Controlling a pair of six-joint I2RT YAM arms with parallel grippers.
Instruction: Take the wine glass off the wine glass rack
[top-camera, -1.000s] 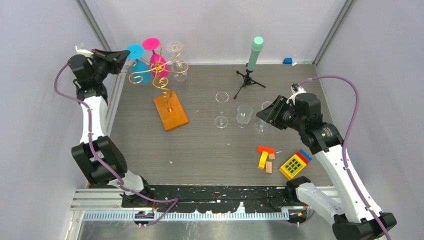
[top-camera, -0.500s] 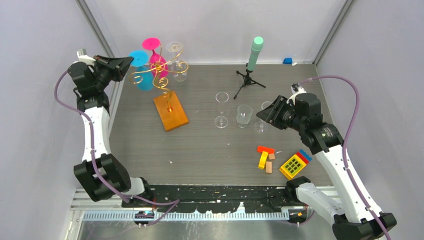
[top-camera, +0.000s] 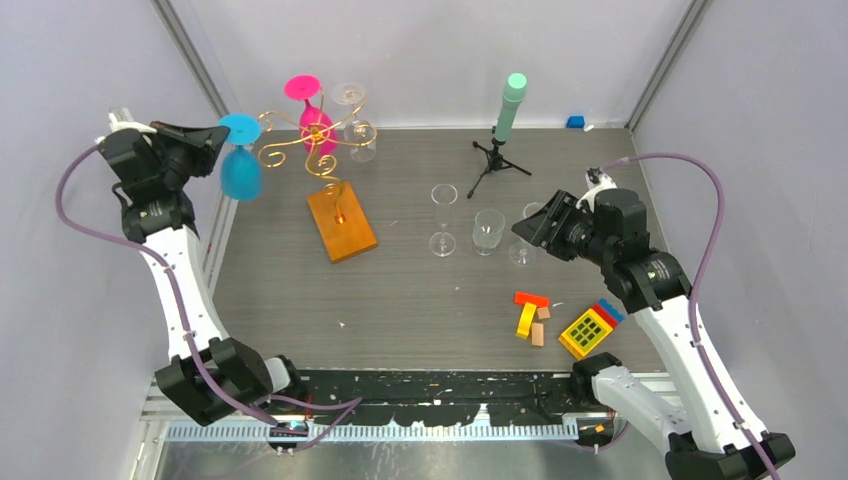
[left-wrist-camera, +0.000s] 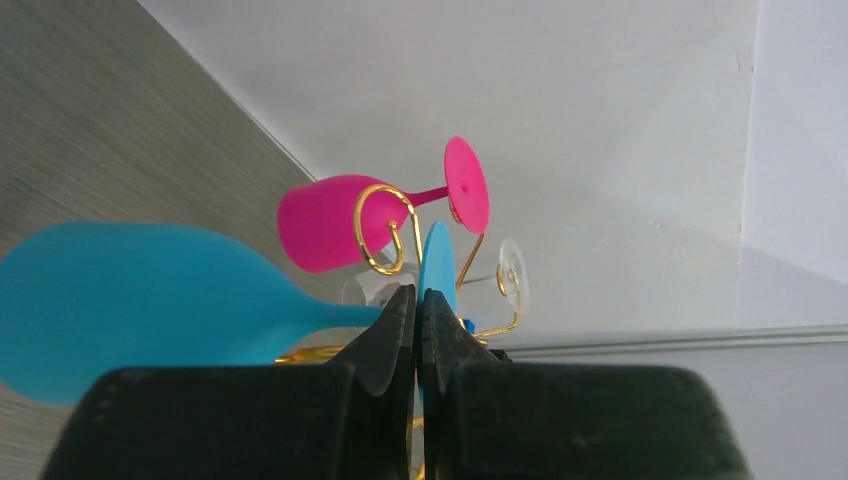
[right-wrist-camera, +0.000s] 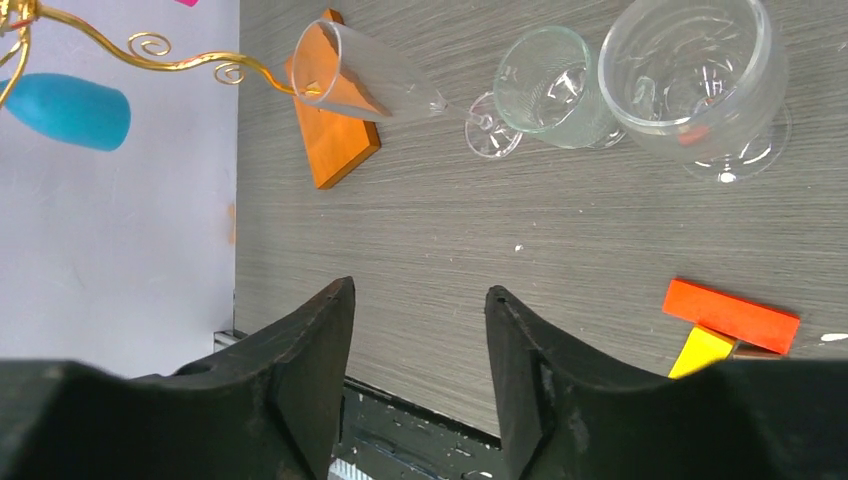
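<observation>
The wine glass rack is gold wire (top-camera: 318, 140) on an orange wooden base (top-camera: 342, 222). A pink glass (top-camera: 316, 124) and a clear glass (top-camera: 356, 132) hang upside down on it. My left gripper (top-camera: 216, 136) is shut on the foot of a blue wine glass (top-camera: 240, 170) and holds it upside down just left of the rack's scroll arms, apart from them. In the left wrist view my gripper (left-wrist-camera: 419, 296) pinches the blue foot disc (left-wrist-camera: 437, 262), with the blue bowl (left-wrist-camera: 120, 300) at the left and the pink glass (left-wrist-camera: 330, 222) behind. My right gripper (top-camera: 532, 226) is open and empty.
Three clear glasses (top-camera: 442, 216) (top-camera: 488, 231) (top-camera: 524, 240) stand mid-table, close to my right gripper. A black tripod with a mint-green cylinder (top-camera: 508, 112) stands behind them. Coloured toy blocks (top-camera: 530, 314) (top-camera: 588, 329) lie at the front right. The left wall is close to my left arm.
My left gripper has pulled back to the left with the blue glass, which has come away from the rack's scroll arms. The right arm has barely moved.
</observation>
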